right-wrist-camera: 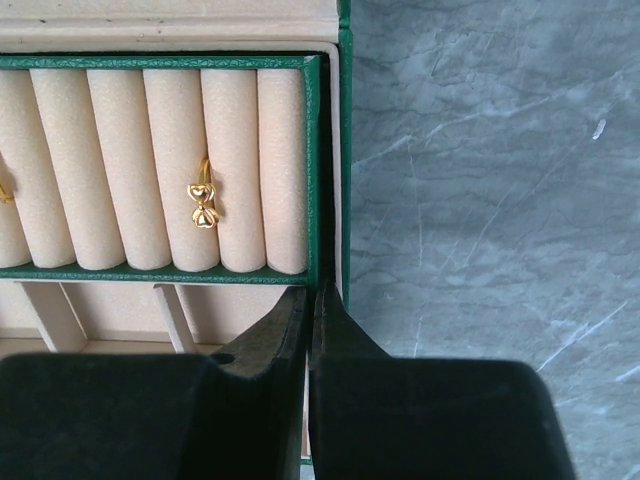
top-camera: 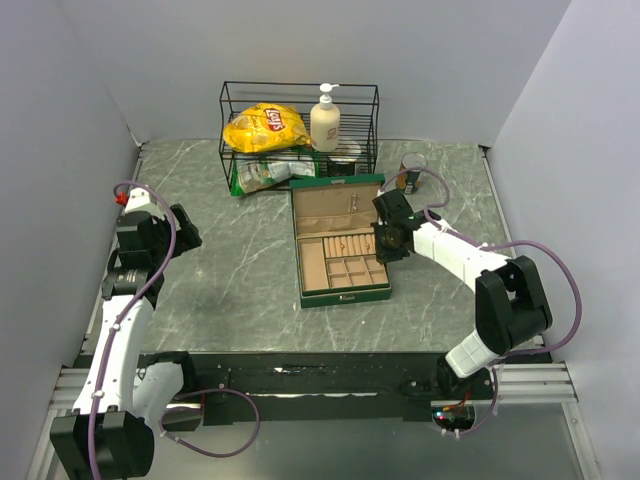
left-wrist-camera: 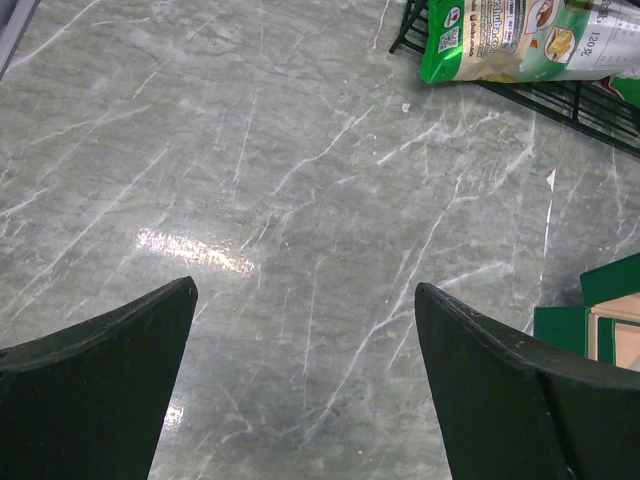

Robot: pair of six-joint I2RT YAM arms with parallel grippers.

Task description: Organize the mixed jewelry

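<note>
The open green jewelry box [top-camera: 342, 297] lies mid-table with its lid leaning back. In the right wrist view a small gold ring [right-wrist-camera: 203, 203] with a heart-shaped top sits tucked between the cream ring rolls [right-wrist-camera: 175, 170]. Another gold speck [right-wrist-camera: 3, 190] shows at the left edge. My right gripper [right-wrist-camera: 312, 290] is shut with nothing visible between its fingers. It hovers over the box's right wall [right-wrist-camera: 326, 150], also visible from above [top-camera: 383, 243]. My left gripper [left-wrist-camera: 305, 287] stands wide open over bare marble, far left of the box [top-camera: 190, 235]. Other jewelry shows in the lid from above.
A black wire rack [top-camera: 300, 95] at the back holds a yellow chip bag [top-camera: 265, 128], a green snack bag [left-wrist-camera: 490, 40] and a soap bottle [top-camera: 325, 120]. A small glass [top-camera: 412, 165] stands right of it. The box corner [left-wrist-camera: 610, 285] shows in the left wrist view.
</note>
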